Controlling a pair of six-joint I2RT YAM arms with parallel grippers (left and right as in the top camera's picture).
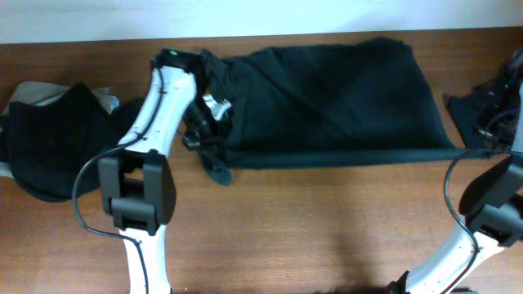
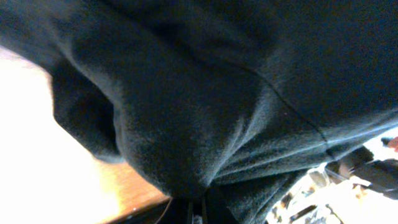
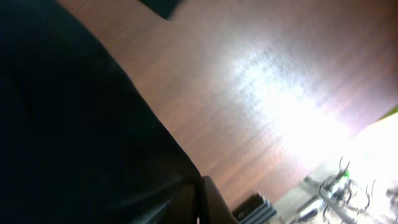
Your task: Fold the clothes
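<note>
Clamped at the left end effector (image 1: 208,122) on a bunched wad of the dark-green soft fabric garment (image 1: 327,98), gathered at its left end and drooping in a small tail below the fingers. Seemingly pinched too at the right end effector (image 3: 200,200), closed on the near right corner, judging by the dark cloth running straight into it in the right wrist view and by the taut, straight near hem drawn between the two arms. Spread otherwise in a broad, roughly rectangular slab across the far middle of the brown wooden bench (image 1: 327,237), with diagonal creases over its top. Flanked to the left by a heap of black fabric clothes (image 1: 49,139), set apart beyond the left arm, and at the far right edge by a dark crumpled garment (image 1: 484,102). Judged light, limp and in no way fragile: bound to sag, wrinkle and slump wherever unsupported, yet unlikely to slip from a firm pinch. Best taken by corners and hem, with two holds set wide and under light tension, to carry the fold over flat.
</note>
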